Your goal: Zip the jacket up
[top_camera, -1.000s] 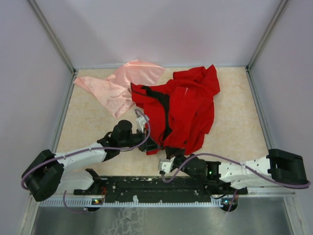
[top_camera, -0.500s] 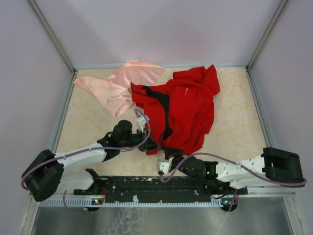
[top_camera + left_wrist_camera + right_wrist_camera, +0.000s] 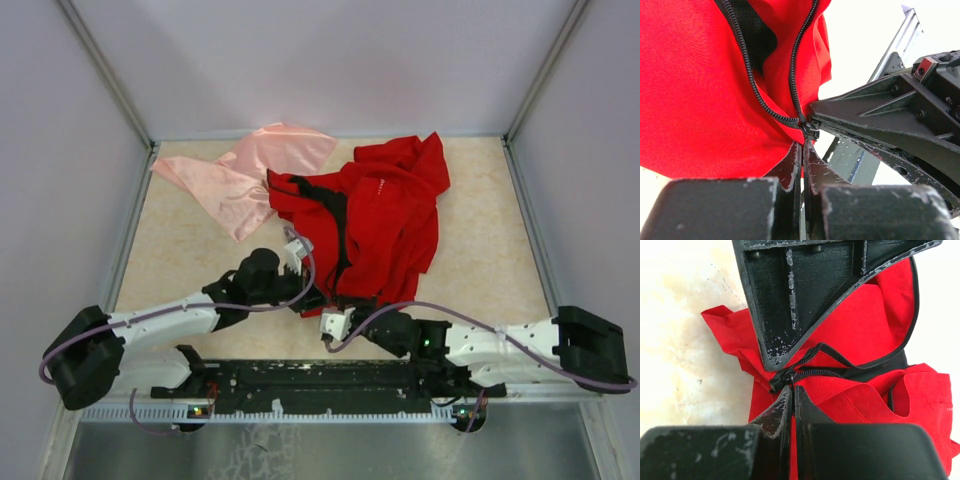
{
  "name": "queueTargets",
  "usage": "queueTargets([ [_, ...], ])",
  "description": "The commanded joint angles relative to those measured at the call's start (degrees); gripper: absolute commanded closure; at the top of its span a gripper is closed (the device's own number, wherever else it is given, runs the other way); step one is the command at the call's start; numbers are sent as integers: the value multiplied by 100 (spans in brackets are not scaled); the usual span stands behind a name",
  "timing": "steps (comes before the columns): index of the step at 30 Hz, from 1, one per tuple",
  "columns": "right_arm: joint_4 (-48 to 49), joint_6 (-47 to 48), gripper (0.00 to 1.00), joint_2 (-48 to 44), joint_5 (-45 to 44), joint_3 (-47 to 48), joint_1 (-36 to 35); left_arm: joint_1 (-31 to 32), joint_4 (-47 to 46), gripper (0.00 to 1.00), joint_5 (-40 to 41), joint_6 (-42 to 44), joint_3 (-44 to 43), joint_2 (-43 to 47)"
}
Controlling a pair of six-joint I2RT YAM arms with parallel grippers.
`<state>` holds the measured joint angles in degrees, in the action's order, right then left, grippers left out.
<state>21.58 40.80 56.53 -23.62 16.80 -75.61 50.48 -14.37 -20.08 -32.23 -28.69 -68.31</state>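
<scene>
The red jacket (image 3: pixel 385 215) lies crumpled at the table's middle right, its black zipper open along most of the front. Both grippers meet at its near hem. My left gripper (image 3: pixel 320 299) is shut on the red cloth at the zipper's base; in the left wrist view (image 3: pixel 803 146) the two zipper tracks (image 3: pixel 752 85) join at the slider (image 3: pixel 810 130) just above its tips. My right gripper (image 3: pixel 343 306) is shut on the slider's pull; in the right wrist view (image 3: pixel 793 388) its tips touch the slider (image 3: pixel 781 379), under a left finger (image 3: pixel 800 300).
A pale pink shiny cloth (image 3: pixel 250 175) lies at the back left, touching the jacket's collar side. Grey walls enclose the table on three sides. The black base rail (image 3: pixel 320 380) runs along the near edge.
My right gripper has barely moved at the jacket's near hem, beside the left gripper. The left gripper has shifted slightly right. The jacket itself has barely moved.
</scene>
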Motion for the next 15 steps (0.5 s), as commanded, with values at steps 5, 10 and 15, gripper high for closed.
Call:
queueTargets([
  [5, -239, -611, 100, 149, -393, 768, 458, 377, 904, 100, 167, 344, 23, 118],
  [10, -275, -720, 100, 161, 114, 884, 486, 383, 1177, 100, 492, 354, 74, 267],
  [15, -187, -1012, 100, 520, 1027, 967, 486, 359, 1106, 93, 1142, -222, 226, 775],
])
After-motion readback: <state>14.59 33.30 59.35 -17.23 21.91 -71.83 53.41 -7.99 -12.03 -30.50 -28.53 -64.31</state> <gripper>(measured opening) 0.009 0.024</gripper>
